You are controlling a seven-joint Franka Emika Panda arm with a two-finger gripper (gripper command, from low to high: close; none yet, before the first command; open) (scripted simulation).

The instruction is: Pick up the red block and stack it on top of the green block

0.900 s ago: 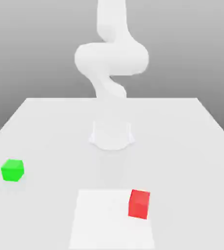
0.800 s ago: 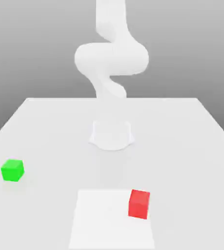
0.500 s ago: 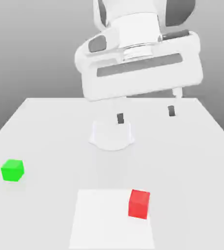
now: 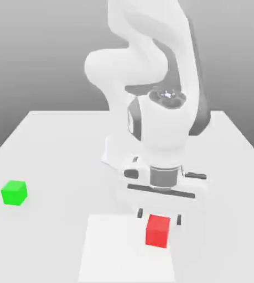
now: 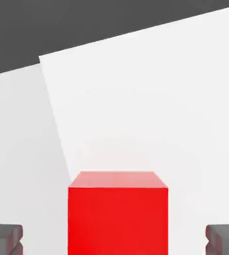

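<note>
The red block (image 4: 158, 230) rests on a lighter white square (image 4: 115, 251) near the table's front, towards the exterior view's right. My gripper (image 4: 159, 216) hangs straight down right behind and above it, open, with one dark fingertip (image 4: 140, 213) on each side of the cube. In the hand view the red block (image 5: 117, 214) sits between the two fingertips (image 5: 4, 238), with a clear gap on both sides and nothing gripped. The green block (image 4: 14, 193) stands alone far off at the exterior view's left, on the table.
The arm's round base (image 4: 113, 152) sits mid-table behind the gripper. The grey-white table (image 4: 51, 149) spreads wide between the two cubes. Its far edge runs behind the base.
The hand has swung down from high above the table to just over the red block, fingers spread on either side. Both cubes have stayed put.
</note>
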